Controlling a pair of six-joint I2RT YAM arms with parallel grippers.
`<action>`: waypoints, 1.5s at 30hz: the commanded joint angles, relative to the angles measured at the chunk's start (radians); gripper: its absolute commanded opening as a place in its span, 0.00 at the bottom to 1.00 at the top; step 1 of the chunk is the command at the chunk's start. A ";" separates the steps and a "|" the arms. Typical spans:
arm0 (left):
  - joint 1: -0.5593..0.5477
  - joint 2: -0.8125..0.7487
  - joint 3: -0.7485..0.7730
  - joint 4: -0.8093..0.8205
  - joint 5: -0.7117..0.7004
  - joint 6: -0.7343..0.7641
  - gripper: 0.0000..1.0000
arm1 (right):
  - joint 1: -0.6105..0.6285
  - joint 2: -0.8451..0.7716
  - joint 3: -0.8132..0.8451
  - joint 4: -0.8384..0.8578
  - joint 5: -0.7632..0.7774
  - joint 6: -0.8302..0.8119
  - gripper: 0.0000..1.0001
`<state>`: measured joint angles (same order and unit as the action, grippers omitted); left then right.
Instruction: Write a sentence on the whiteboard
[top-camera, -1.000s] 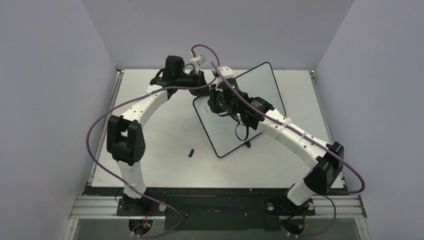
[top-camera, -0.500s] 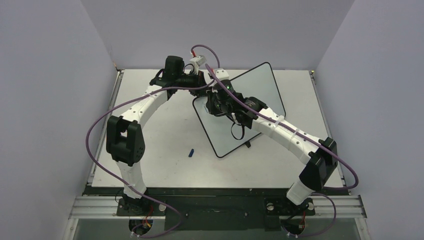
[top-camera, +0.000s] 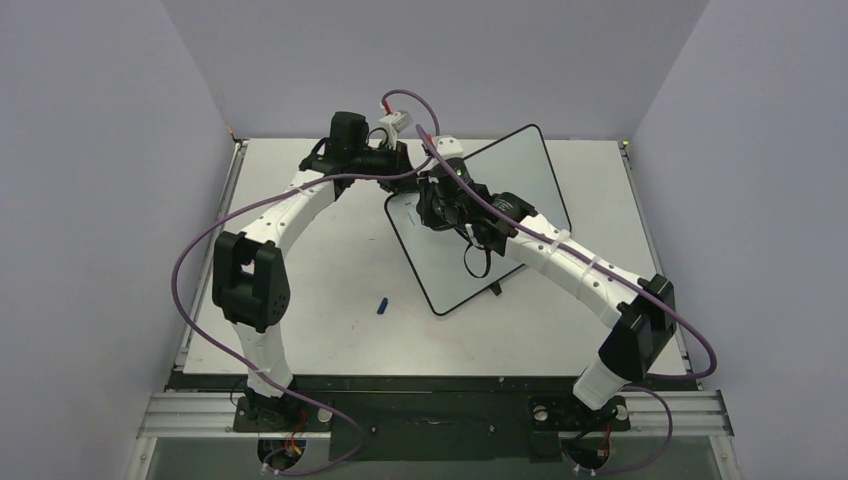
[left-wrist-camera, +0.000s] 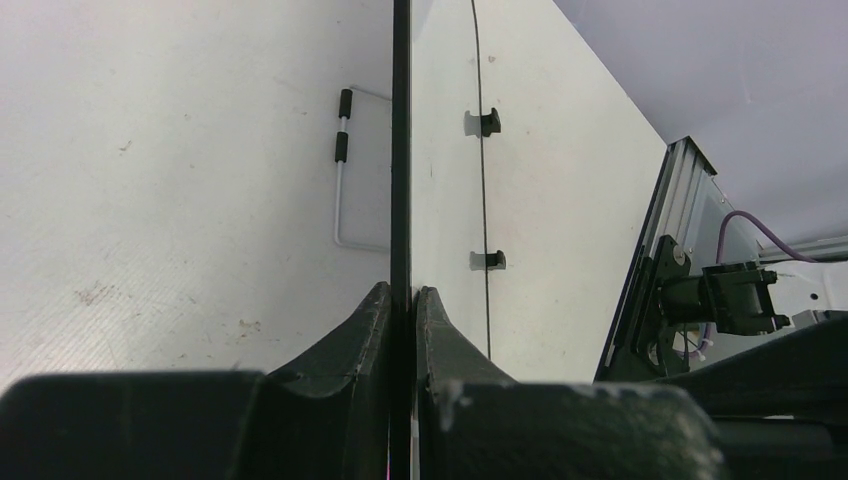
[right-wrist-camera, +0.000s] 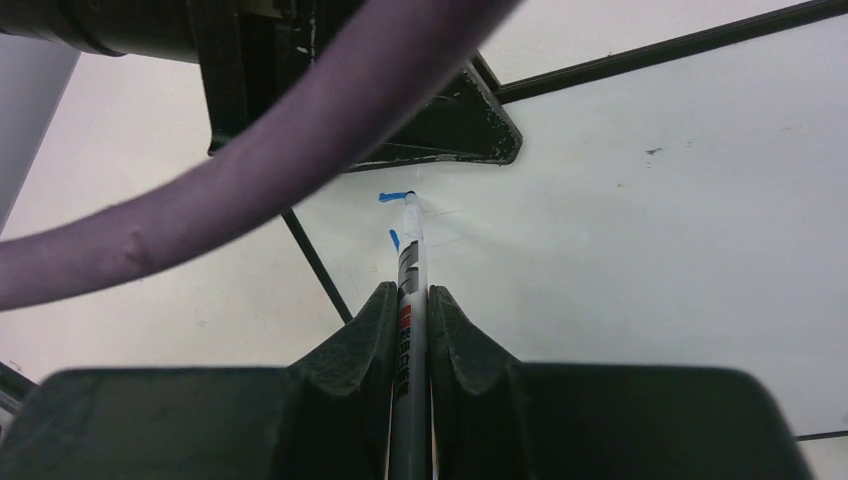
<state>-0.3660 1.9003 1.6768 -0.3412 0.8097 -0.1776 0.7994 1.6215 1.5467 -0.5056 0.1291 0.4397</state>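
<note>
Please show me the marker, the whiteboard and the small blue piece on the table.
marker (right-wrist-camera: 409, 262): right wrist view, on its barrel.
whiteboard (top-camera: 520, 167): top view, on its bare far part.
small blue piece (top-camera: 382, 305): top view, on its middle.

White surface (top-camera: 320, 270), lightly scuffed; grey-lilac walls (top-camera: 90, 150) on three sides. One small blue cap (top-camera: 382, 305) lies loose on it, left of centre. Aluminium rail (top-camera: 190, 412) along near edge.

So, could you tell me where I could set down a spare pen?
Bare table lies between the left arm and the black-framed glossy whiteboard, around the small blue piece, and right of the board's far corner. Crowded: the board's far-left edge, where the left claw and right claw meet.
</note>
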 joint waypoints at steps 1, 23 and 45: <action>-0.022 -0.058 0.002 0.042 0.019 0.073 0.00 | -0.016 -0.004 -0.028 0.009 0.051 0.015 0.00; -0.026 -0.060 0.002 0.041 0.014 0.073 0.00 | 0.025 -0.026 -0.041 0.009 -0.014 0.042 0.00; -0.025 -0.064 0.002 0.041 0.012 0.077 0.00 | 0.014 -0.042 -0.094 -0.007 0.042 0.036 0.00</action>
<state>-0.3668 1.8980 1.6722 -0.3412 0.8005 -0.1749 0.8253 1.5974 1.4876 -0.5056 0.1314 0.4736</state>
